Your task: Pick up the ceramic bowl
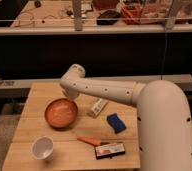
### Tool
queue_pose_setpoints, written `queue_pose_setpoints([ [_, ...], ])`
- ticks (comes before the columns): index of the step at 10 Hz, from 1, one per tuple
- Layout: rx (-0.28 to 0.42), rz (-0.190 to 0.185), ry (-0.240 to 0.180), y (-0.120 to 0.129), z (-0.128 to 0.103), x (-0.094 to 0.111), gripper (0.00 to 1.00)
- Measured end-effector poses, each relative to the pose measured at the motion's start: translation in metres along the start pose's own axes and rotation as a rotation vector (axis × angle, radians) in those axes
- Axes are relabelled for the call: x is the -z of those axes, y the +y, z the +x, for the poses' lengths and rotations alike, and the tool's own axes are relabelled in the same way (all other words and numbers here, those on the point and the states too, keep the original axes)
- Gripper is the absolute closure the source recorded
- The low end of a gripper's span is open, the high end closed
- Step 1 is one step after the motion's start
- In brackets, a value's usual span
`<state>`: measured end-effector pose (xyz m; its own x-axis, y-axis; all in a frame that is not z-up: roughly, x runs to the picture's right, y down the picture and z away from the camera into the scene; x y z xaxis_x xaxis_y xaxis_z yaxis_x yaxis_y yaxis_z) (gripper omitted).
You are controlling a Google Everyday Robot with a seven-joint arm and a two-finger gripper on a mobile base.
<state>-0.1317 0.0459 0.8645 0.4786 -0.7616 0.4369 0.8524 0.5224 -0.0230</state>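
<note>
At the front of the light wooden surface [26,127] stands a small white cup [43,147]. It is upright, with its open side up. To its right lies a flat red and white box [111,149], and a thin orange stick-shaped thing [89,141] lies just beside the box. A bit further back is a soft-looking blue block [116,122]. These four things are well apart from the bowl, so they are not in the way.

The round orange-brown ceramic bowl [61,112] sits flat in the middle of the surface, a little to the left. It looks empty. Its rim is thin and stands up all around, so the rim is the easy part to pinch. Just to its right lies a long white packet [97,107], close to the bowl but not touching it.

The long white robot arm [106,91] reaches in from the right and bends down at its elbow. That puts the gripper [70,99] near the back rim of the bowl, raised well above the table. The jaws are squeezed shut. I cannot tell if the rim is caught between them, because the arm hides that spot. The bowl is not lifted yet.

Far behind is a long wooden bench [49,12] with many small things on it.
</note>
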Motion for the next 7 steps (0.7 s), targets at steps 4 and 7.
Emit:
queue_pose_setpoints([
  [4,0.012,0.029,0.005,-0.014,-0.002,0.002,1.0],
  [7,0.007,0.05,0.007,-0.01,0.003,0.004,1.0],
])
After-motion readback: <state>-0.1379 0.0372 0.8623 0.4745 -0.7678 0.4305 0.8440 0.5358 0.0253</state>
